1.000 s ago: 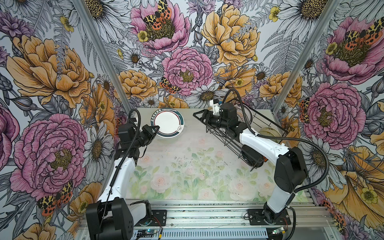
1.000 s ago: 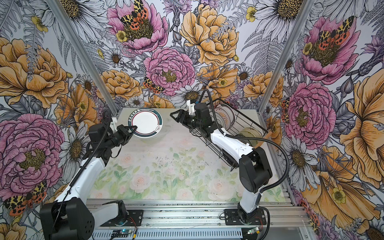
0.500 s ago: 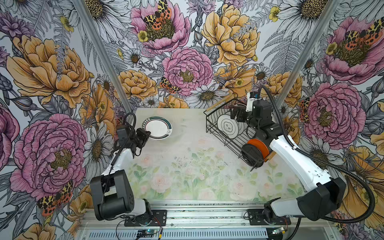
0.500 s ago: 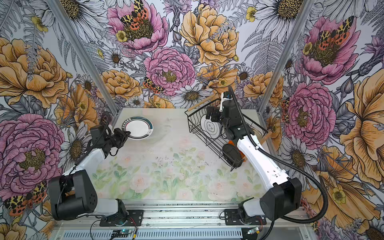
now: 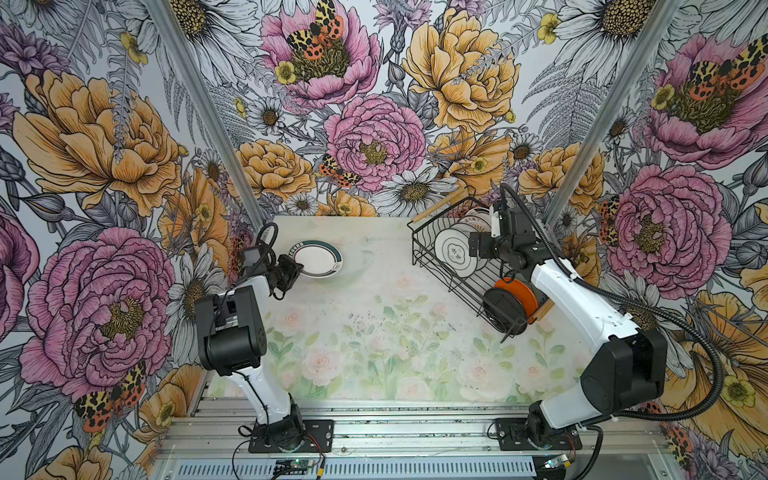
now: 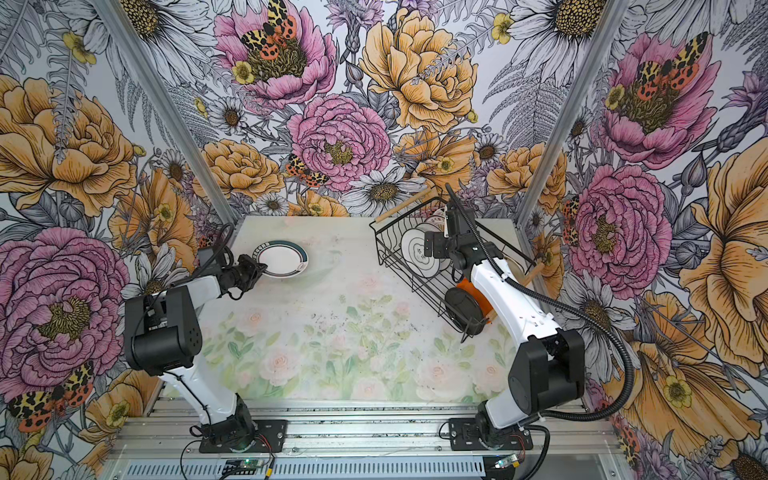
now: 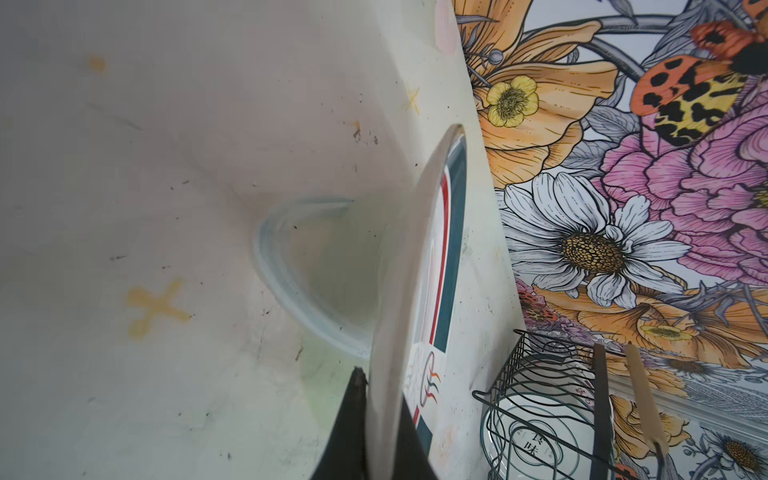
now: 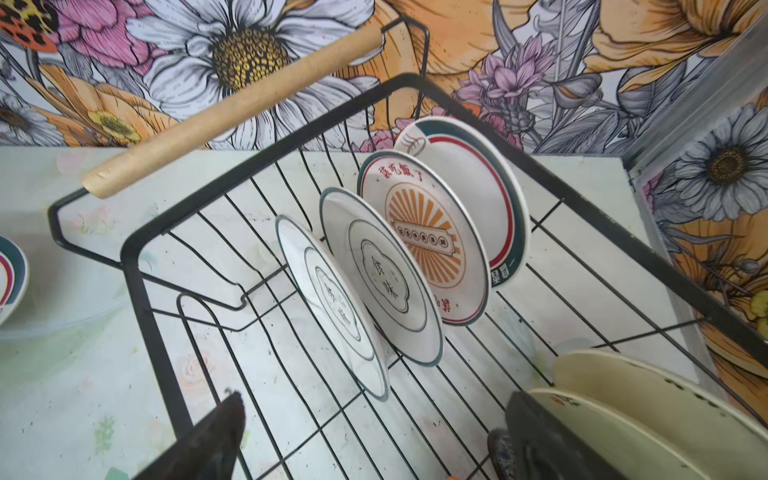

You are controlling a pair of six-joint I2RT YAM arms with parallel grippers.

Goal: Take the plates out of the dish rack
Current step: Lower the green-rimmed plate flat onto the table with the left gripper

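Plates stand on edge in the dish rack (image 8: 137, 266) at the far right of the worktop (image 5: 374, 332). Two white plates (image 8: 332, 307) are in front, then a sunburst plate (image 8: 424, 241), then a green-rimmed plate (image 8: 509, 199). Two cream plates (image 8: 623, 399) stand closer to the right arm. A black plate (image 5: 505, 305) and an orange plate (image 5: 521, 286) sit at the near end. One teal-rimmed plate (image 5: 318, 264) is out of the rack, at the far left of the worktop. The left claw (image 5: 293, 266) is clamped tight on its rim.

A second ago that plate was held higher and more upright. Now it lies low and almost flat, so it looks nearly put down. The right arm was stretched across to the rack's left end then. Now it has swung back over the rack, and the right claw (image 8: 374, 399) has spread wide with nothing in it. I think it is getting ready for the next plate.

I cannot tell if the teal-rimmed plate touches the worktop yet. In both top views the right arm hides the middle of the rack, so I cannot count all the plates. The cream plates are cut off at the edge of the right wrist view.
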